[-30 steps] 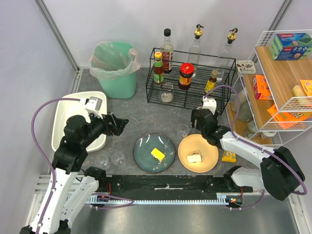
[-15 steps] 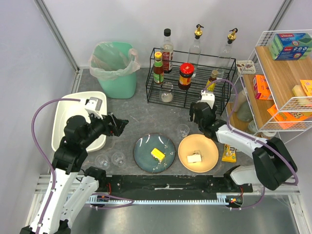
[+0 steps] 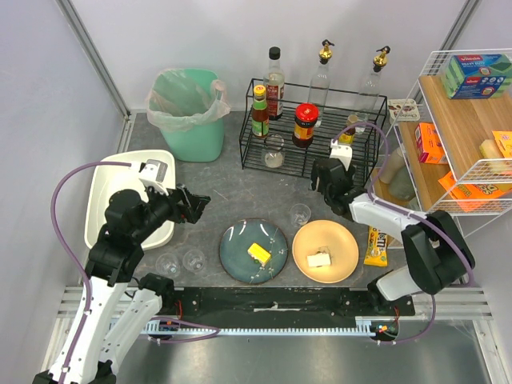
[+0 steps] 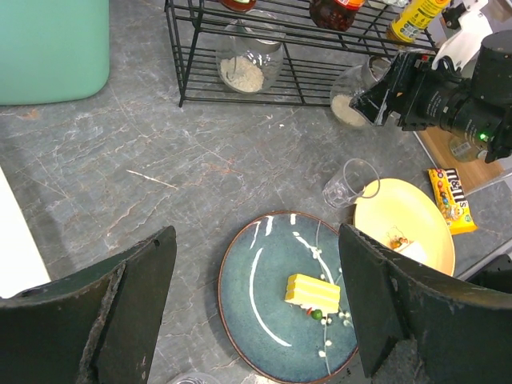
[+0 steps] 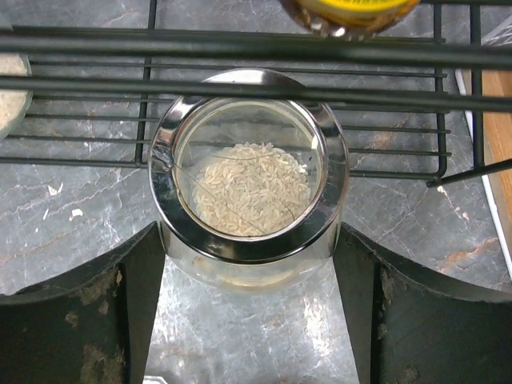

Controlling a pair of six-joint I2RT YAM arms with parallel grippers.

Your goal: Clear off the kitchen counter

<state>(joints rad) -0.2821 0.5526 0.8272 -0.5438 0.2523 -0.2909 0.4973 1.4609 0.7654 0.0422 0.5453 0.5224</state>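
right gripper (image 5: 250,264), fingers closed, holds the rice jar (image 5: 250,188) by the far-right wire rack (image 3: 312,128); next, set it down and open. left gripper (image 4: 256,312) open, idle.

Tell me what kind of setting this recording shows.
Most likely a mock kitchen in a lab cell: a dark stone-look kitchen counter, a wire rack of sauce bottles and rice jars, plates with food scraps, and a bagged green bin, enclosed by plain walls.

Staged kitchen test cell: a grey stone-look counter (image 3: 240,188) carries a black wire rack (image 3: 312,128) of sauce bottles. Left of the rack stands a lined green bin (image 3: 190,112). Plain panel walls, apparently, enclose the counter.
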